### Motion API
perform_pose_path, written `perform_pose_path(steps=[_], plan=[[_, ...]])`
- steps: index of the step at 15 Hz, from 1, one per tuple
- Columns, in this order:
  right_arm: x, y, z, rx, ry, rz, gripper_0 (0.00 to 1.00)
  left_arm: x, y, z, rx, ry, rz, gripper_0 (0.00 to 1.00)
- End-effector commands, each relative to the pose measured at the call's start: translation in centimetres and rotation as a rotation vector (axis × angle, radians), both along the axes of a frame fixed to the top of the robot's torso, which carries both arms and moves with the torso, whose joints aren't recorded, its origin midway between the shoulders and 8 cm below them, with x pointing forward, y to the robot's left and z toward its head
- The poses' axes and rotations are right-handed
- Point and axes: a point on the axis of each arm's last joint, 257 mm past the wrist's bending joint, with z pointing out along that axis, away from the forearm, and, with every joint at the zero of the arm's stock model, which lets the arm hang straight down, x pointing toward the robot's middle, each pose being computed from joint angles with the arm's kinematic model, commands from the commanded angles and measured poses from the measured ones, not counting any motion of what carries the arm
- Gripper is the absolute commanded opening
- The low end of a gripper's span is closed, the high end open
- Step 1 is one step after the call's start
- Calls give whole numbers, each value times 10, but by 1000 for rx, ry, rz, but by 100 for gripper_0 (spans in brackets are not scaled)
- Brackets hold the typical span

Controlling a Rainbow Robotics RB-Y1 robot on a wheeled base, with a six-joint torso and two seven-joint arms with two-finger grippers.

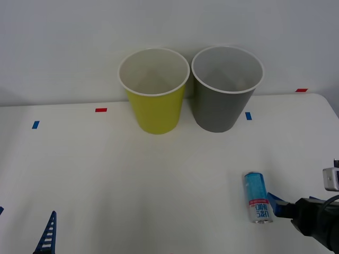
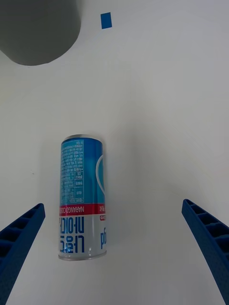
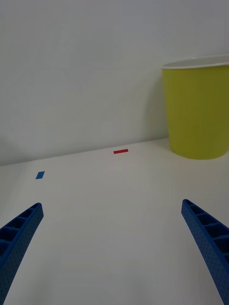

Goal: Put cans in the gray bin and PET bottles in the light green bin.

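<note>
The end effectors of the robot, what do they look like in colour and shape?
Both carry two long blue fingers, ribbed like a ladder and tapering to the tips. The right end effector sits on a black wrist body with a black cable and a small grey-white box beside it. The left end effector has the same blue ribbed fingers.

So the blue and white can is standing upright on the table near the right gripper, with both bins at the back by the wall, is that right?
Not quite. The can is lying on its side on the table, not standing, as the front view shows. The rest holds: it is near the open right gripper, and the light green bin and gray bin stand at the back by the wall.
</note>
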Motion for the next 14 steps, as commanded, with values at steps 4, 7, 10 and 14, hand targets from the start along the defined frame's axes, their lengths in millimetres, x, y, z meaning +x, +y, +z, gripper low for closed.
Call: perform_pose_path(steps=[4, 7, 10, 14], plan=[[21, 19, -7, 29, 129, 4, 100, 0, 0, 0, 0, 0, 0, 100], [33, 28, -15, 54, 196, 37, 100, 0, 0, 0, 0, 0, 0, 100], [42, 30, -21, 53, 251, 50, 100, 0, 0, 0, 0, 0, 0, 100], [57, 22, -29, 36, 281, 55, 100, 0, 0, 0, 0, 0, 0, 100]])
